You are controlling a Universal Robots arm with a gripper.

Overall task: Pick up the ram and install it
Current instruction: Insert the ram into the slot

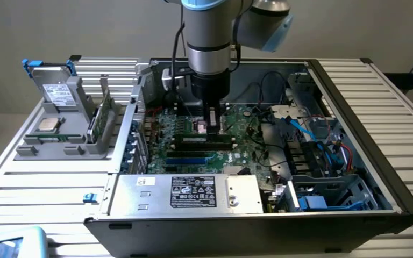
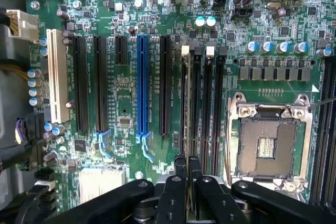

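Gripper (image 2: 188,163) clamped on the ram (image 2: 188,124), which is held edge-on over the black memory slots (image 2: 207,103) beside the empty CPU socket (image 2: 268,145); I'd hold the stick parallel to its slot and press straight down, evenly, without twisting.

An open computer case (image 1: 407,199) is set on a slatted table (image 1: 41,183). The robot arm (image 1: 208,37) is reached down into the case, and its gripper (image 1: 211,129) is held closed just above the black slots (image 1: 205,142) on the green board (image 1: 192,157). A silver box (image 1: 192,192) with a label is fixed at the front. On the exterior view's left, a grey holder (image 1: 63,146) is loaded with a drive (image 1: 57,92), a square chip (image 1: 47,124) and a green card (image 1: 105,115).
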